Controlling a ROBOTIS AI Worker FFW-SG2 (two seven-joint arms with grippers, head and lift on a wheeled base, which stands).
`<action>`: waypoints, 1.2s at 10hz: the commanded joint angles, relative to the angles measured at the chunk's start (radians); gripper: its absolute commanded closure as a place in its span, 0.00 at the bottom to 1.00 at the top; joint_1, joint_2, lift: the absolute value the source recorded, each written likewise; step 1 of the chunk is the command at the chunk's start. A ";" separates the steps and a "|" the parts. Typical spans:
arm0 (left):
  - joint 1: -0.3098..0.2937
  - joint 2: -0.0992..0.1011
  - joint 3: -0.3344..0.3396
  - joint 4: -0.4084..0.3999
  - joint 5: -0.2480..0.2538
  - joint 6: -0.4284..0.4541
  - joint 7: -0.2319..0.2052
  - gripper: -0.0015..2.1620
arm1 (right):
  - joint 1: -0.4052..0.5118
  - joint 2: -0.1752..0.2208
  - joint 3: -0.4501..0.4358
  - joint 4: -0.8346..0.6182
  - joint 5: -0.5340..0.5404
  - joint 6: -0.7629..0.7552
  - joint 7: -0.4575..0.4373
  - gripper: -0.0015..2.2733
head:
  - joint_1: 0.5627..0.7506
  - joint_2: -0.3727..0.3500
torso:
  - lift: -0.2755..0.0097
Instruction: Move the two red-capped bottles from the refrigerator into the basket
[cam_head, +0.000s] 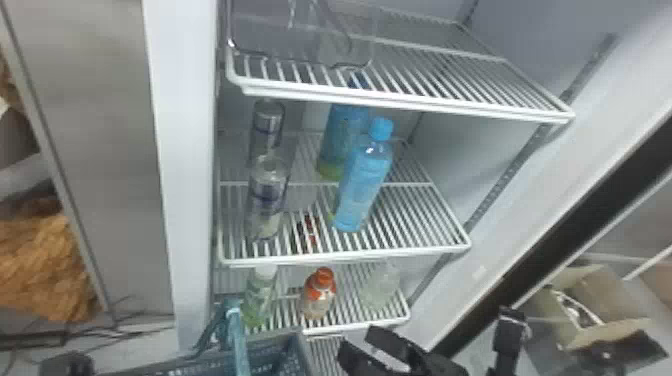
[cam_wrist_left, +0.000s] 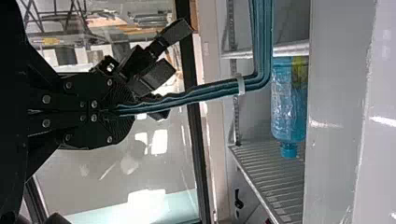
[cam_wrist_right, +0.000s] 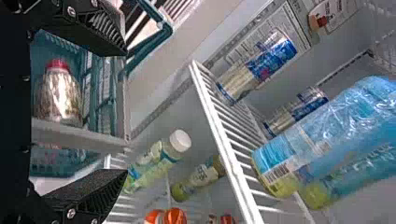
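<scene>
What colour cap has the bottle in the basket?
The cap is red, best seen in right wrist view.

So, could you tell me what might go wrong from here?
The right gripper is open and the orange-capped bottle stands below the middle shelf, so reaching in may catch that shelf's front edge. It could also nudge the white-capped bottle standing beside it. Finally, the left gripper holds the basket by its handle, so a bump might swing it and jostle the red-capped bottle inside.
</scene>
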 joint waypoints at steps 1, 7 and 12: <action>0.002 -0.001 0.000 0.000 -0.002 0.000 0.000 0.56 | 0.040 0.002 0.037 0.000 0.013 -0.107 -0.026 0.06 | 0.70 0.03 | 0.97; 0.002 -0.021 0.004 0.010 -0.006 0.002 0.000 0.56 | 0.123 0.021 0.107 0.167 0.109 -0.704 -0.161 0.06 | 0.70 0.03 | 0.97; -0.005 -0.031 0.008 0.017 -0.014 0.012 0.000 0.56 | 0.209 0.134 -0.160 0.049 0.372 -0.839 -0.258 0.06 | 0.70 0.03 | 0.97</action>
